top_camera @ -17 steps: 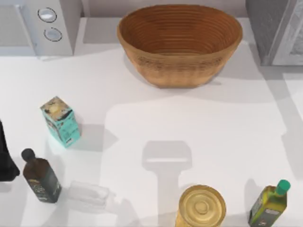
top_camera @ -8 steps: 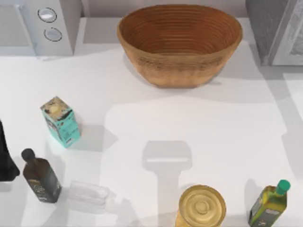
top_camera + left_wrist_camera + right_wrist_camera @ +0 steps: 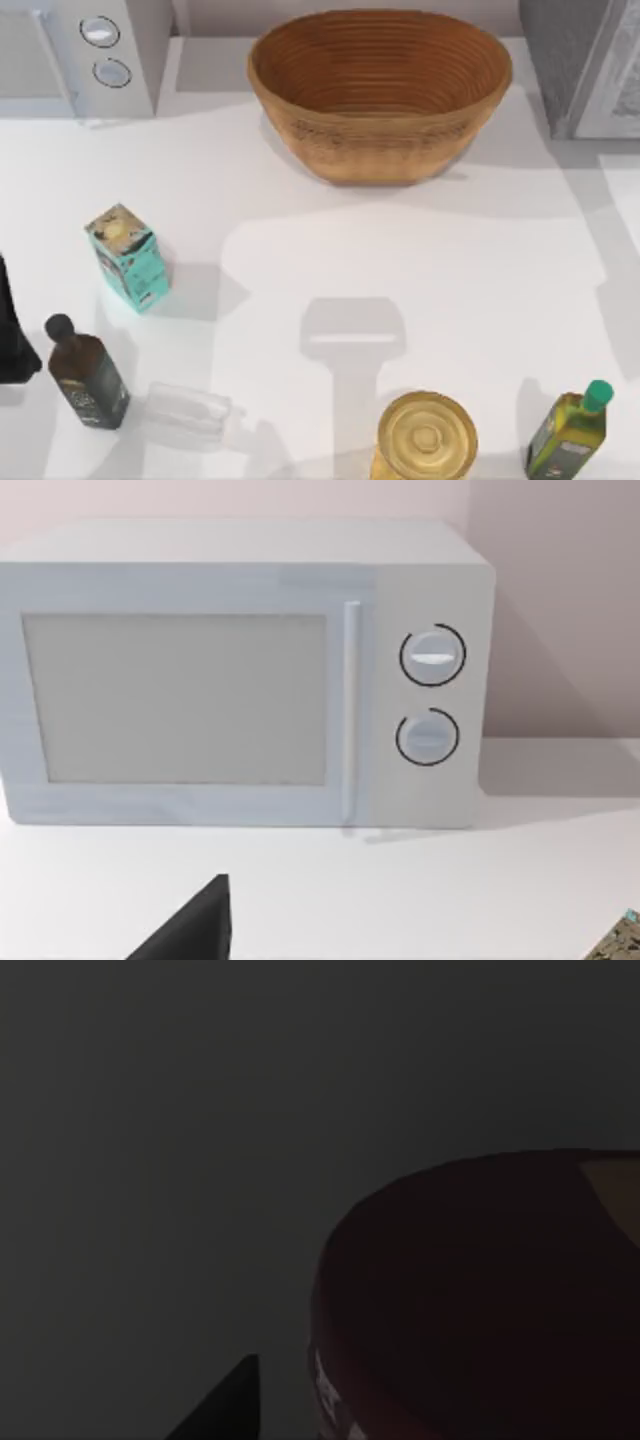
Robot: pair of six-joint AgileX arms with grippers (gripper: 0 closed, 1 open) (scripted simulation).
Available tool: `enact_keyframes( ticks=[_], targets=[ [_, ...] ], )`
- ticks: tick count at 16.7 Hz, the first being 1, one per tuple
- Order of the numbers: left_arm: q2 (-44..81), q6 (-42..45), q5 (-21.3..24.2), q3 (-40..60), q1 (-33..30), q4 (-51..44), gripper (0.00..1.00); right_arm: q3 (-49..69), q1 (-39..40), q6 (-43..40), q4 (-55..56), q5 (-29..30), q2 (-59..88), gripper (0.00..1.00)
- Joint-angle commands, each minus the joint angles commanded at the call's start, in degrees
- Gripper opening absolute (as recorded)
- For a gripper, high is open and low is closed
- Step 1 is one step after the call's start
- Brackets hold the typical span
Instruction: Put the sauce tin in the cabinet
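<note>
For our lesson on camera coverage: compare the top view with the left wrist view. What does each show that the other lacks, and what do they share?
Top view alone: the wicker basket, the cabinet at the far right corner, a dark bottle, a clear glass, a gold-topped can and a green-capped bottle.

Left wrist view alone: the microwave's whole front, with its door window and handle.

Shared: the microwave with its two knobs, the white table, the teal carton, just a corner of it in the wrist view, and a dark part of the left arm.
</note>
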Motion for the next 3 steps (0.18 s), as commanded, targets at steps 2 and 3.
enact_keyframes(
  ticks=[2,3],
  targets=[
    [0.0,0.0,0.0,0.0,0.0,0.0,1.0,0.0,0.0,0.0,0.0,0.0,0.0,1.0],
    [0.0,0.0,0.0,0.0,0.0,0.0,1.0,0.0,0.0,0.0,0.0,0.0,0.0,1.0]
  ],
)
